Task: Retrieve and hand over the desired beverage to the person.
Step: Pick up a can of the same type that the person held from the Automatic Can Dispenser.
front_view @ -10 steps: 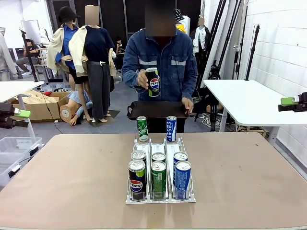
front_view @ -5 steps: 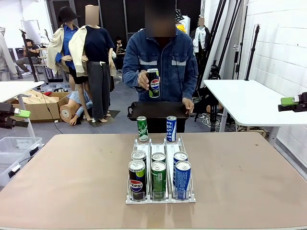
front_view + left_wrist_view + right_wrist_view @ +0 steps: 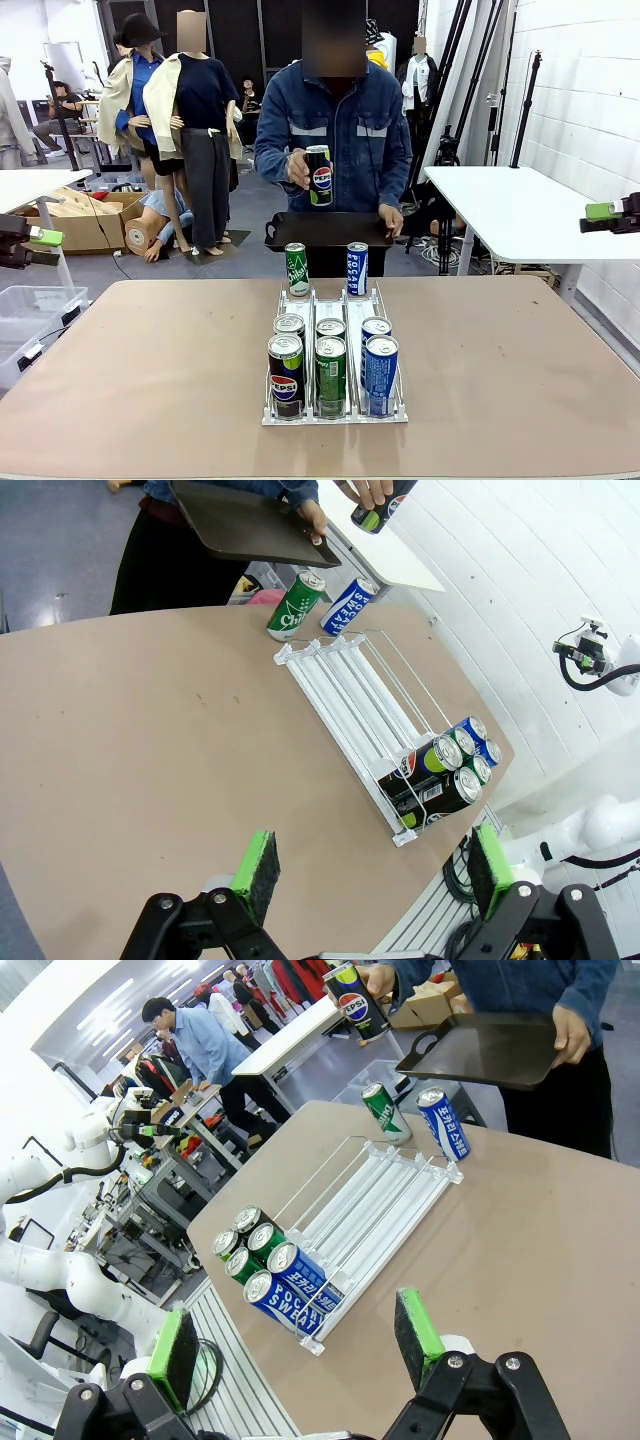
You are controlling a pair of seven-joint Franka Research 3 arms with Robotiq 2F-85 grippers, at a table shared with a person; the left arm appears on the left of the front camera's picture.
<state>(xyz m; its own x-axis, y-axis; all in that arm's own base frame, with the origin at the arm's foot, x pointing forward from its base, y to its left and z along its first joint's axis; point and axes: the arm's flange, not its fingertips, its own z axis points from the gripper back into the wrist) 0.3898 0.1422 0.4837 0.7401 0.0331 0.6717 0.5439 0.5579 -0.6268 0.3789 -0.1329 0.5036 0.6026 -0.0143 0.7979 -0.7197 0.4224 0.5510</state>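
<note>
The person (image 3: 335, 120) stands at the far side in a blue denim jacket, holding a black Pepsi can (image 3: 320, 175) up in one hand and a black tray (image 3: 328, 230) in the other. A clear rack (image 3: 335, 300) on the table holds several cans in three lanes: Pepsi (image 3: 285, 375), green (image 3: 331, 375) and blue Pocari (image 3: 381, 375) at the front. Beyond it stand a green can (image 3: 297, 269) and a blue can (image 3: 357, 268). My left gripper (image 3: 372, 862) and right gripper (image 3: 297, 1335) both hang open and empty, high off the table's sides, far from the cans.
The brown table (image 3: 150, 370) is bare on both sides of the rack. A white table (image 3: 520, 210) stands at the back right. In the front view my left gripper (image 3: 30, 240) sits at the left edge and my right gripper (image 3: 610, 212) at the right edge.
</note>
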